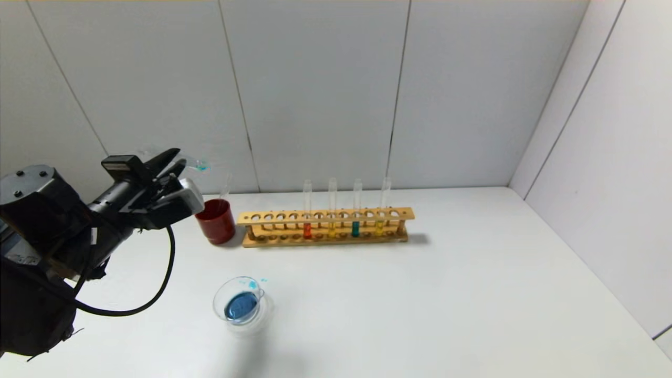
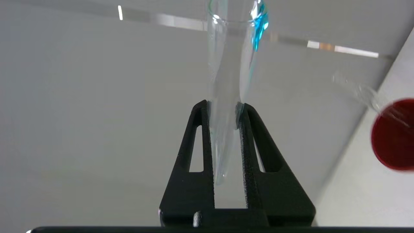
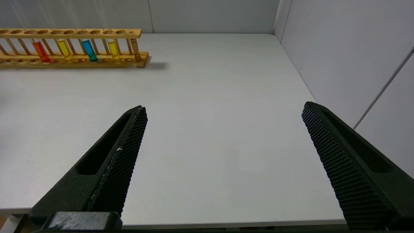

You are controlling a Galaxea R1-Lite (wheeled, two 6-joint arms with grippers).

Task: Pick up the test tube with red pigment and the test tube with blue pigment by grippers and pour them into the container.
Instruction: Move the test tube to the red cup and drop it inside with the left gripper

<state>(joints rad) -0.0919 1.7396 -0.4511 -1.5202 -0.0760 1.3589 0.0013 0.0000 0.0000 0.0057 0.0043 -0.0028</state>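
Up at the left of the bench, the left gripper has its jaws pinched on the test tube with blue pigment, now almost drained, only a blue smear near its mouth. Its long axis runs crosswise to the jaws, mouth to the right and tipped slightly down, round bottom sticking out past the fingers on the left. The red cup sits just beside and below it; the container, holding blue liquid, lies nearer the robot. The test tube with red pigment stands upright in the rack. The right gripper hangs over bare bench, jaws spread wide, so I judge it freer for the red tube.
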